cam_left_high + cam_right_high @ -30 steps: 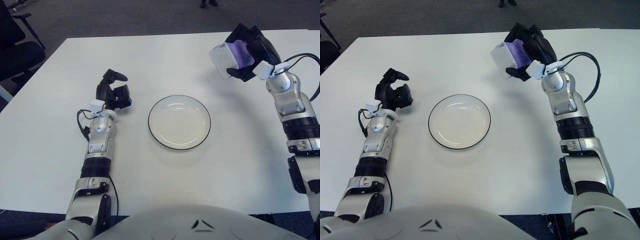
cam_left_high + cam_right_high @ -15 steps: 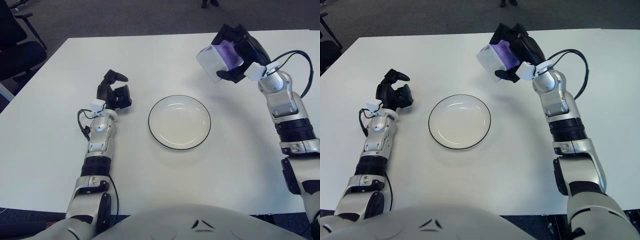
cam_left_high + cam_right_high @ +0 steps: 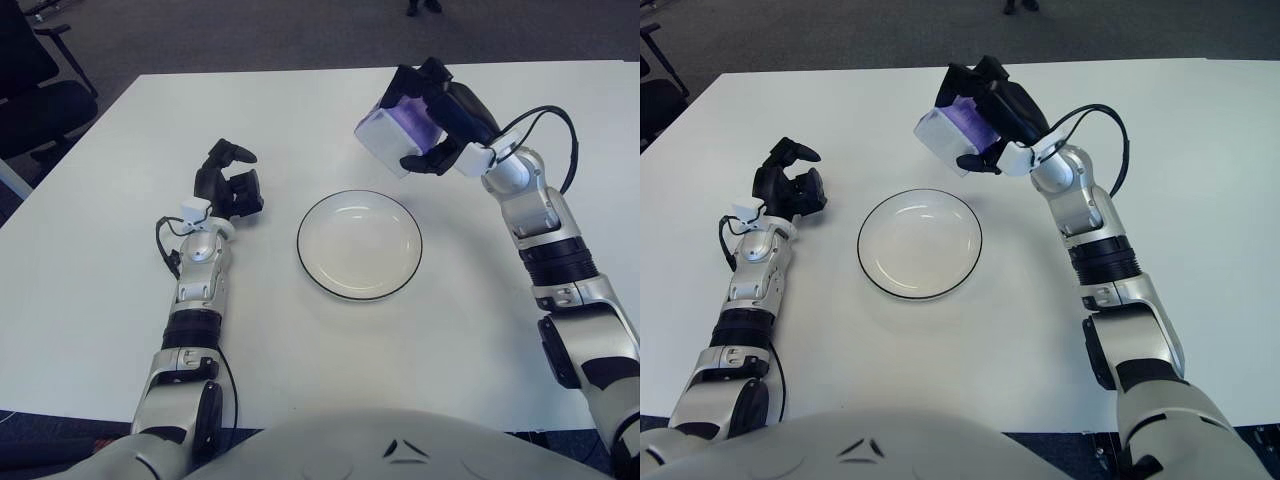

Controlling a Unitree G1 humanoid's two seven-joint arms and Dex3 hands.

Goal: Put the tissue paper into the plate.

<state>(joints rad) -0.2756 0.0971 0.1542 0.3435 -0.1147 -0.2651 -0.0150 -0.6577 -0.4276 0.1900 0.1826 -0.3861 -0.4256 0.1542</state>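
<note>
A white plate with a dark rim (image 3: 358, 243) lies in the middle of the white table. My right hand (image 3: 440, 115) is shut on a white and purple tissue pack (image 3: 392, 132) and holds it in the air just behind the plate's far right edge. It also shows in the right eye view (image 3: 954, 133). My left hand (image 3: 228, 185) rests on the table left of the plate, fingers curled and empty.
The white table (image 3: 90, 300) reaches the left and right edges of view. A dark office chair (image 3: 35, 95) stands off the table's far left corner. Dark carpet lies beyond the far edge.
My right hand has carried the tissue pack leftward and toward the plate, from the far right of the table to just behind the plate's rim. The left hand has not moved.
</note>
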